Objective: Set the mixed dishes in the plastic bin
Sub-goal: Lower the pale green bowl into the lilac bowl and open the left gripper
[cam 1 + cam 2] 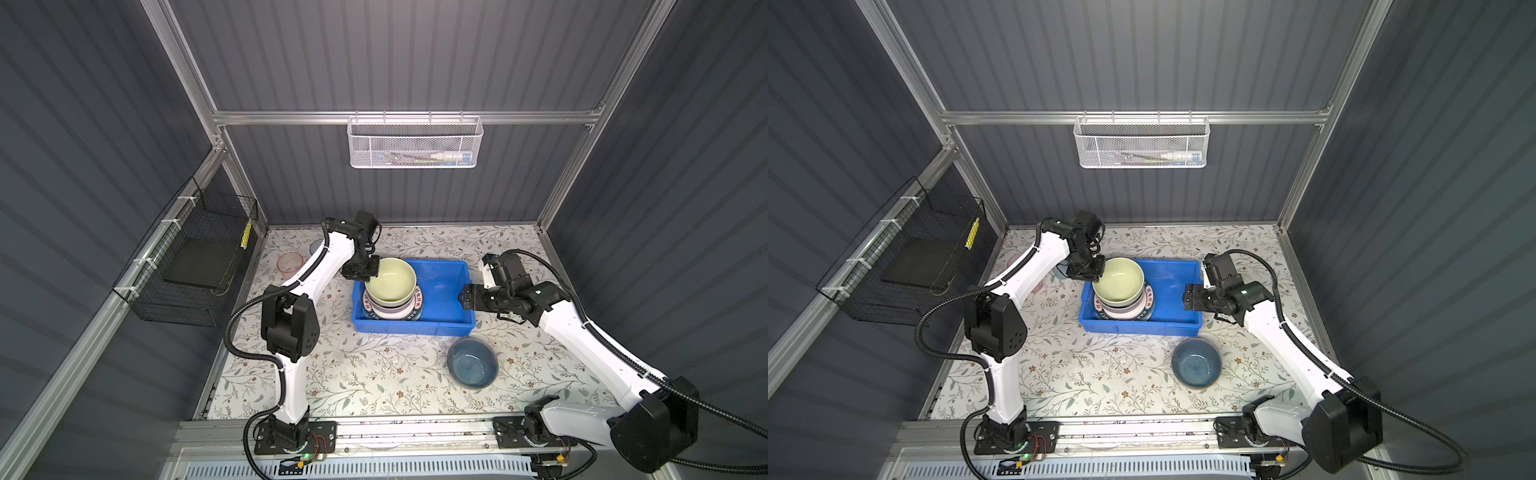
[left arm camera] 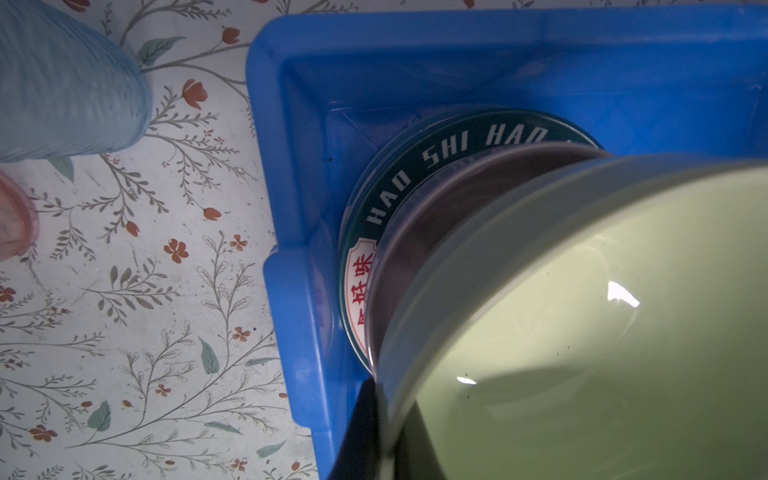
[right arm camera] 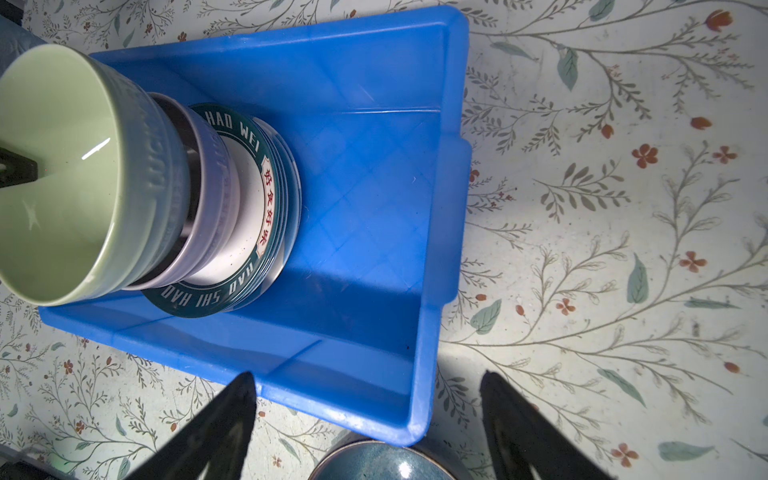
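In both top views the left gripper (image 1: 365, 272) is pinching the rim of the green bowl (image 1: 392, 282) at the bowl's 9 o'clock. The bowl sits over the stack at the 9 o'clock end of the plastic bin (image 1: 415, 329). The right gripper (image 1: 463, 300) hovers spread and empty at the bin's 3 o'clock wall. Out on the table (image 1: 374, 374), the blue bowl (image 1: 472, 362) is at the bin's 5 o'clock and the pink tumbler (image 1: 289, 262) at its 10.

Left wrist now: the rim is clamped between the fingers, with the pink bowl (image 2: 436, 216) and lettered plate (image 2: 399, 187) underneath.

Right wrist: jaws wide, and the green bowl looks nested, though we can't tell if it's fully seated.

Our call: ease it straight down until it rests level, open gently, then lift straight up so we don't drag the stack.
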Robot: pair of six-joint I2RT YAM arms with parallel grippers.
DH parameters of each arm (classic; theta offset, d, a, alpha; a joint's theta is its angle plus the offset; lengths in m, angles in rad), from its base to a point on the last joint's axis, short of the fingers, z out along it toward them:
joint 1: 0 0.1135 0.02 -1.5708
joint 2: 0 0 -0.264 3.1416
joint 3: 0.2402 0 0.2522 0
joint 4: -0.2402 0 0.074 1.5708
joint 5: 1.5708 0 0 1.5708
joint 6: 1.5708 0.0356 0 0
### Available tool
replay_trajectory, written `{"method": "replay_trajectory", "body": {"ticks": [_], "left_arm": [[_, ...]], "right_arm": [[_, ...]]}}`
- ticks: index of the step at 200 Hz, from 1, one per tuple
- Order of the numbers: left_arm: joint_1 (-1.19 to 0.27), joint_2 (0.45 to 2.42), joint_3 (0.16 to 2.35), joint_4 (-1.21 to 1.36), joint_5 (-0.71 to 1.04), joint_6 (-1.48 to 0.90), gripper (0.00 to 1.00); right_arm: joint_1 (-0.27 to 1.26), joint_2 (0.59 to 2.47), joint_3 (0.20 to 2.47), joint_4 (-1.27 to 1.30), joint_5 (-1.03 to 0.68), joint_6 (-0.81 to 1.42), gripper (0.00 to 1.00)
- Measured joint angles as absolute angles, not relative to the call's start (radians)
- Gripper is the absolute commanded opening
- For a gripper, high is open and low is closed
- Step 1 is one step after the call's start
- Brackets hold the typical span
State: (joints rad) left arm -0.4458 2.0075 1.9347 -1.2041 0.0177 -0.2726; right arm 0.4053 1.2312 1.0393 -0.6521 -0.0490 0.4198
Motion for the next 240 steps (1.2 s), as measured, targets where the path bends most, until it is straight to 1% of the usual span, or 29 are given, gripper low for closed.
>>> {"method": "replay_trajectory", "body": {"ticks": [111,143,189,209,227,240], "left_arm": [[-0.445,2.013,1.921,-1.202,0.018,-0.262,0.00],[-0.445,2.025,1.921,-1.195,0.018,-0.261,0.05],[-0.445,2.030,1.919,-1.190,0.018,-0.261,0.09],[-0.445,2.030,1.919,-1.189,0.019,-0.261,0.15],[-0.445,2.030,1.919,-1.186,0.026,-0.261,0.17],[-0.445,2.030,1.919,-1.184,0.028,-0.259,0.21]], "right_arm": [[0.405,1.231,1.038,-0.652,-0.049,0.430,0.85],[0.405,1.232,1.037,-0.651,-0.050,0.430,0.85],[0.405,1.232,1.026,-0.647,-0.057,0.431,0.85],[0.405,1.232,1.023,-0.645,-0.057,0.431,0.85],[0.405,1.232,1.023,-0.645,-0.058,0.431,0.85],[0.405,1.232,1.023,-0.645,-0.059,0.431,0.85]]}}
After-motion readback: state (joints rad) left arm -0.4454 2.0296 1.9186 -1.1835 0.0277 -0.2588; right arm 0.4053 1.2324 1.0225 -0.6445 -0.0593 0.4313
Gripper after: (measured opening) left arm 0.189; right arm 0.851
